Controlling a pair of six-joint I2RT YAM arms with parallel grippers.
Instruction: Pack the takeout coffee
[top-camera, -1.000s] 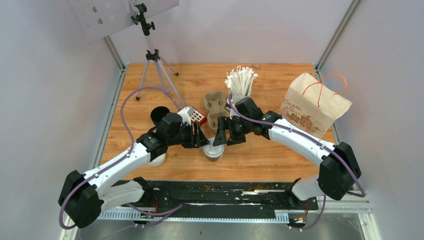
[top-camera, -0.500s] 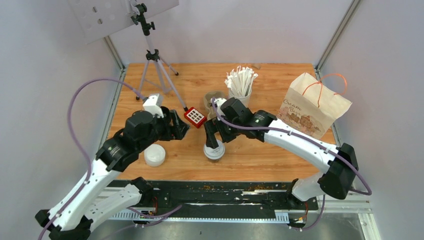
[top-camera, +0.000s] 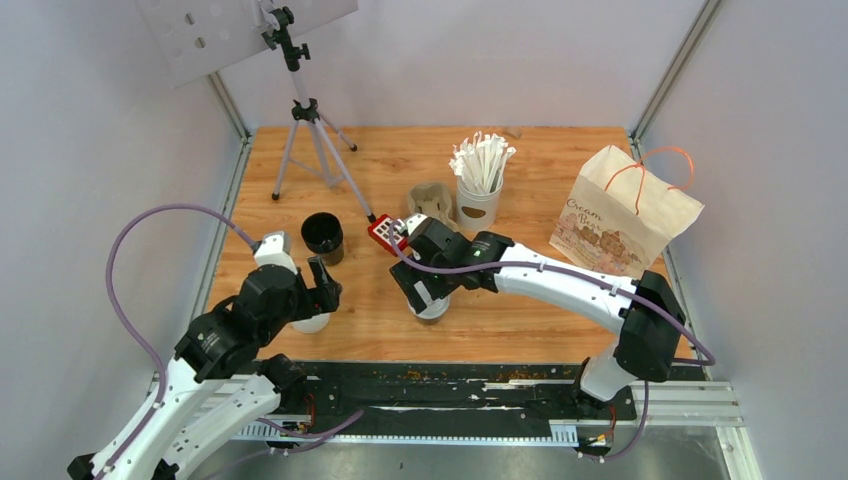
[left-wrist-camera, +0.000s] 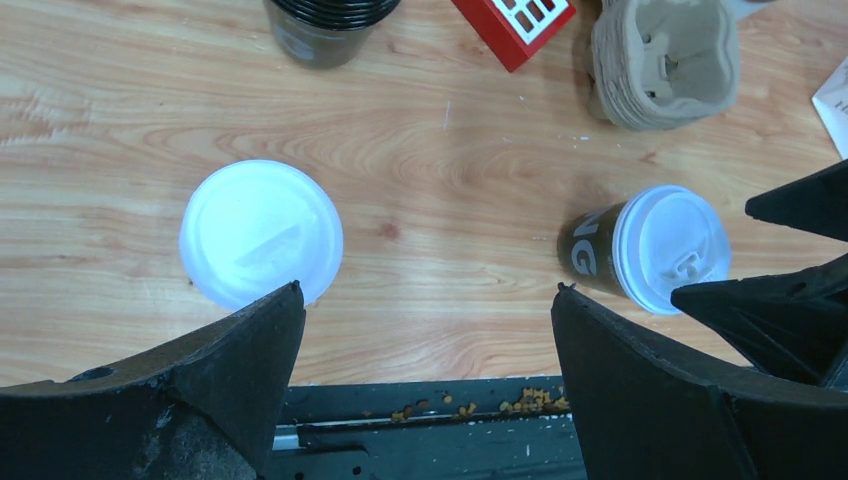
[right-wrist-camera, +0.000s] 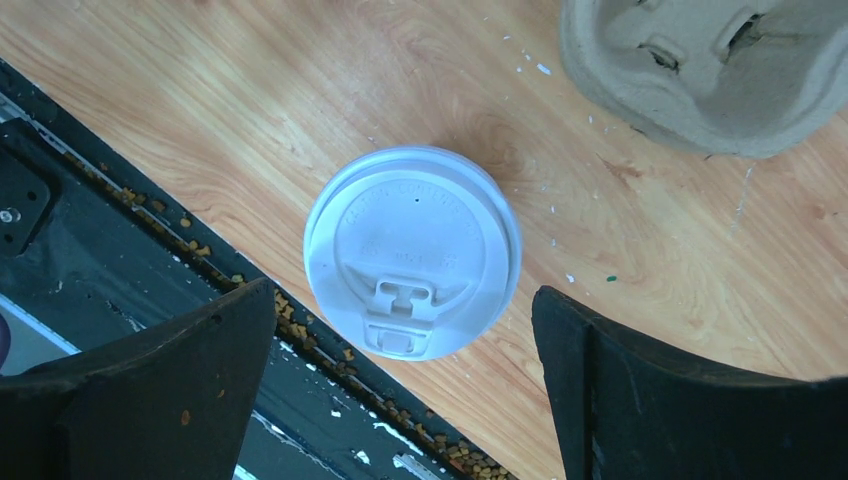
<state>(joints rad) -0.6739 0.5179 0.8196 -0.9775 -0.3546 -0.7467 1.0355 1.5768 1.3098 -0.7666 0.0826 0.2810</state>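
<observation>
Brown-sided under a white lid, the coffee cup (right-wrist-camera: 412, 265) stands upright on the bench (top-camera: 520, 320) close to its near edge, just where it stood a second ago. What has changed is your hold. Both pincers were crowded against the cup then, one from each side, and both have since sprung fully apart and carry nothing.

The right pincer (right-wrist-camera: 403, 288) now hangs straight above the cup, with a finger wide on either side of the lid and not touching it. The left pincer (left-wrist-camera: 428, 290) has drawn back to the left of the cup and looks down on a white lid (left-wrist-camera: 260, 232); you cannot tell whether that is a single lid or a stack.

So the cup looks finished and released, but it is not packed yet. Just beyond the cup, the pulp tray (left-wrist-camera: 665, 60) shows bare pockets. Behind and left of the cup sits a stack of black cups (top-camera: 322, 235). Behind and far right of the cup, well apart, the paper bag (top-camera: 625, 215) waits. Your right pincer seems best placed to close on the cup and carry it to the tray.
</observation>
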